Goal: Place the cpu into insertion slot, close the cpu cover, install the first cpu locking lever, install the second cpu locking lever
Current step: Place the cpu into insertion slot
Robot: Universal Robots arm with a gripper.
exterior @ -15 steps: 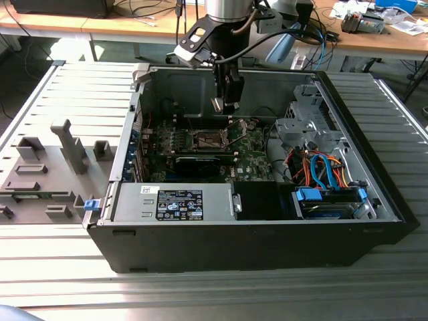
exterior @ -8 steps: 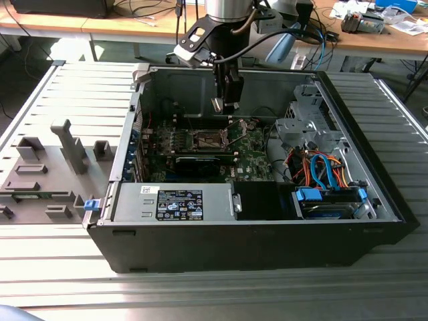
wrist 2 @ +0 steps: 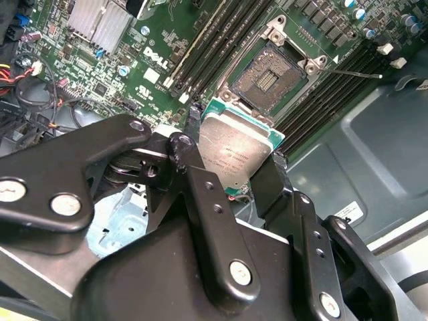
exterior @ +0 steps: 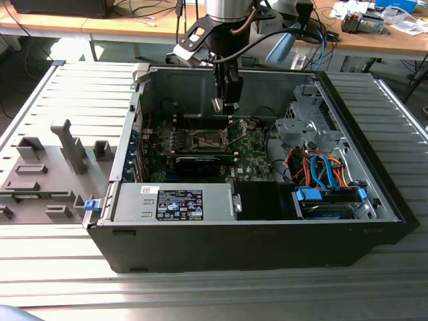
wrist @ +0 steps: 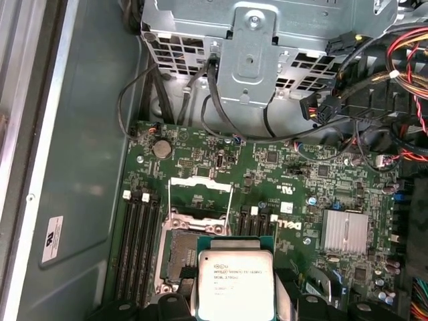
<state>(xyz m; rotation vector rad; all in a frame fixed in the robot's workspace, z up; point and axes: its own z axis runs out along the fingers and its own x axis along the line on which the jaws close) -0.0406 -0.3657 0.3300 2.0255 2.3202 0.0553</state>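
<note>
Open computer case (exterior: 234,244), fingers (wrist 2: 271,184) gripping cpu (wrist 2: 234,150) above insertion slot (wrist 2: 271,73), memory slots (wrist 2: 217,40) either side

I read this as a robotics lab or workshop. The opened computer case (exterior: 267,234) lies on a slatted aluminium worktop (exterior: 60,281) beside grey part fixtures (exterior: 40,174). Wooden desks (exterior: 80,30) behind it carry loose cables (exterior: 144,8) and gear. My arm (exterior: 231,17) hangs over the bare motherboard (wrist: 267,174), fingers (wrist 2: 207,221) pinching a cpu (wrist 2: 234,150).
</note>
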